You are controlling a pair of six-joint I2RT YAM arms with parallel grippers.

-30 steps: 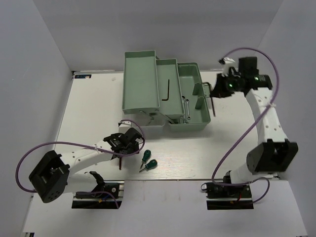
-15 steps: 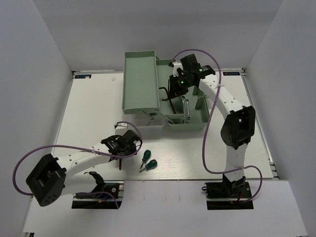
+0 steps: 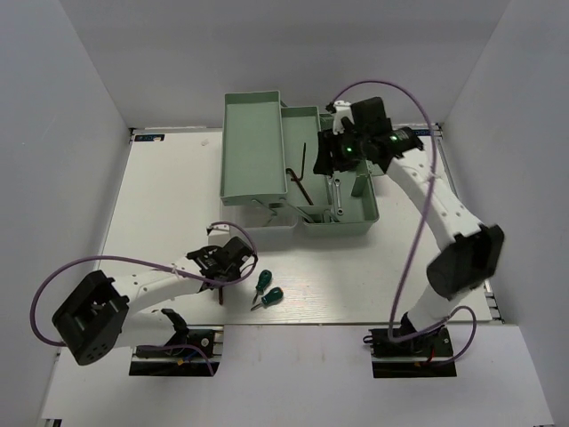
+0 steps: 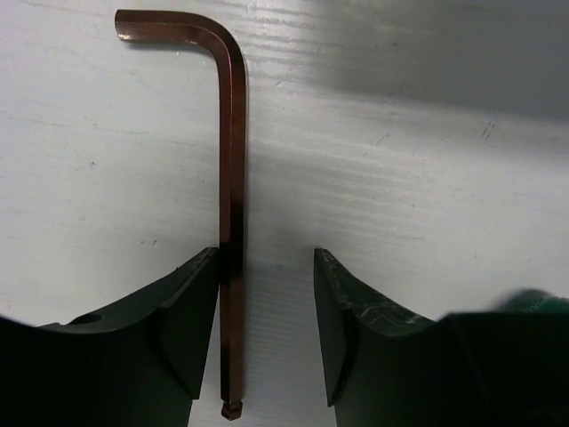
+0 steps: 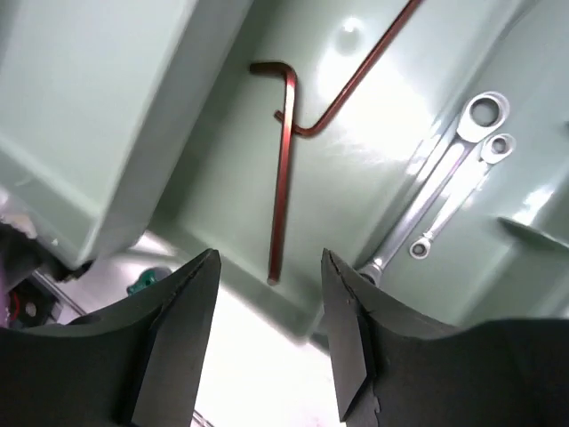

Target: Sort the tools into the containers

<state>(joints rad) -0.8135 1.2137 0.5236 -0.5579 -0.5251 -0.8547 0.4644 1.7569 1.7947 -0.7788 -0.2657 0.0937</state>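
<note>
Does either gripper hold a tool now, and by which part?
Nothing is held. Left gripper, open, straddles the hex key at its long shaft; right gripper is open and empty.

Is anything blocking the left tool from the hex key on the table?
Nothing visible does. The hex key lies flat on the table, its shaft between the spread jaws of the left tool, beside one finger.

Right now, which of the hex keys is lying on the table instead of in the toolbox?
The hex key straddled by the left gripper, flat on the white table. The other two lie inside the green toolbox.
</note>
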